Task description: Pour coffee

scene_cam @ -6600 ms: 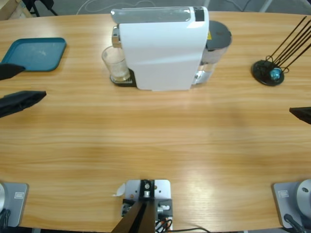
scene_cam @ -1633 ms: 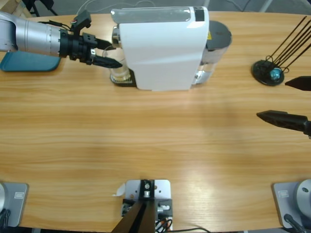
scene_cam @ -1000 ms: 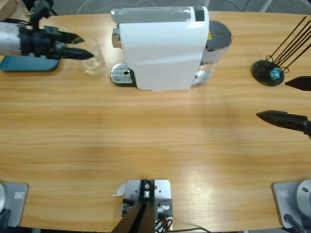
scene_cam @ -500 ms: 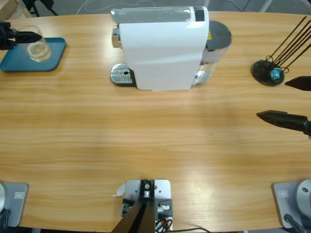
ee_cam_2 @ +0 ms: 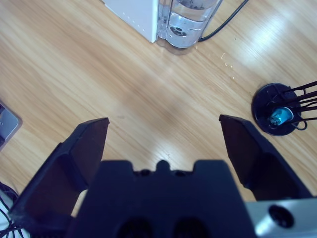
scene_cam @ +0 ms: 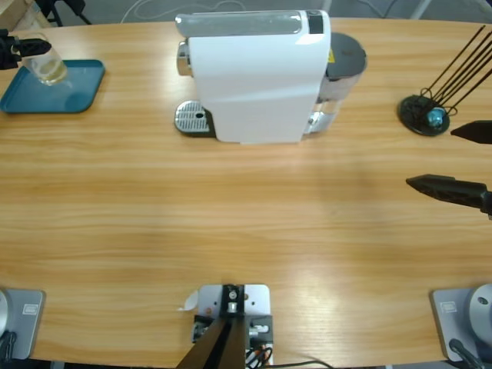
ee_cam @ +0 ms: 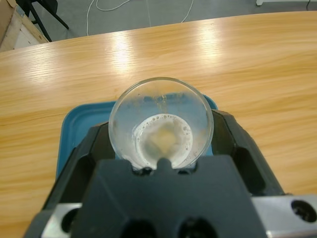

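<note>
Coffee (ee_cam: pixel 162 140) glass (ee_cam: pixel 161 121) in left hand (ee_cam: pixel 161 148)

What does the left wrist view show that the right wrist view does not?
Only the left wrist view: the left hand shut on the glass of pale coffee, above the blue tray. Only the right wrist view: the open right hand, the machine's water tank and the black stand. Both: the wooden table.

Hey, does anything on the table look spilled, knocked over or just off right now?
Nothing stands out. The glass sits upright in the left gripper over the blue tray, its coffee a shallow layer inside. No puddles show on the table, and the coffee machine stands square.
</note>
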